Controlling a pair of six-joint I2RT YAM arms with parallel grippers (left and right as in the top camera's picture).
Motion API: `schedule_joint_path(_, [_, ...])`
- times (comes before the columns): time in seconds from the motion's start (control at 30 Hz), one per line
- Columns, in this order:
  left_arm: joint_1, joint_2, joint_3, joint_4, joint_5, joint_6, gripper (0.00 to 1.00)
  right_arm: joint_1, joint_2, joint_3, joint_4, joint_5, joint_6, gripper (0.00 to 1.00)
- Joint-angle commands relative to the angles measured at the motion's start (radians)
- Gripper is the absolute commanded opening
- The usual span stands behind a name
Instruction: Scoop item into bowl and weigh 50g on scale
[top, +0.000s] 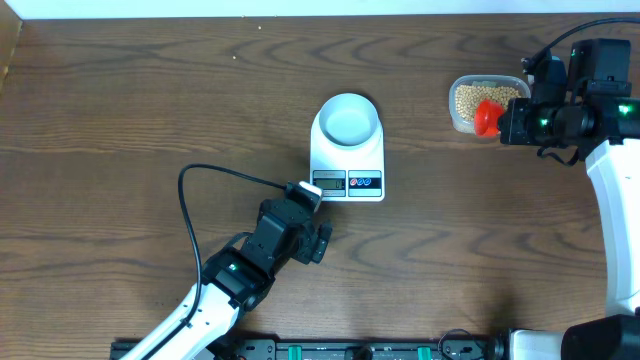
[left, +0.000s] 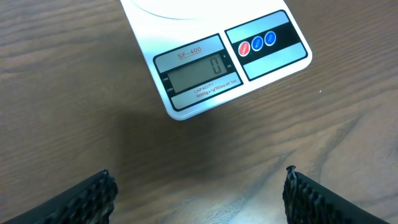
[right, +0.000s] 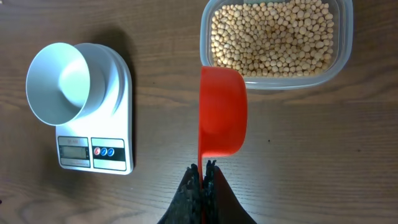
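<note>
We clench the right gripper (right: 203, 167) on the red scoop (right: 222, 112) beside the beans (right: 273, 34), ready to dip; the left gripper (left: 199, 190), released, watches the scale (left: 198, 76) reading zero.

The left arm (top: 190, 318) has a smooth white link that ends in a blocky black wrist (top: 268, 240), with a small green light (top: 232, 268) at the joint. A thin black left cable (top: 181, 200) curves out from it. The right arm (top: 612, 210) is likewise white below and black and boxy at its end, with a green lamp (top: 543, 122) and a black right cable (top: 560, 38) on top. The left fingers (left: 84, 199) are black with a ridged, knurled surface. The right fingers (right: 193, 196) show the same dark ribbing.
</note>
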Motion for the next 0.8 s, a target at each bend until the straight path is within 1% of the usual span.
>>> schedule_joint_path(0.0, [0.0, -0.008, 0.022, 0.008, -0.02, 0.017, 0.88, 0.002, 0.002, 0.015, 0.0, 0.001, -0.014, 0.01])
schedule_joint_path(0.2, [-0.001, -0.008, 0.022, 0.03, -0.02, 0.017, 0.88, 0.002, 0.002, 0.015, 0.0, 0.001, -0.015, 0.01])
schedule_joint_path(0.77, [-0.001, -0.007, 0.021, 0.022, -0.02, 0.017, 0.88, 0.002, 0.002, 0.015, 0.0, 0.001, -0.014, 0.01])
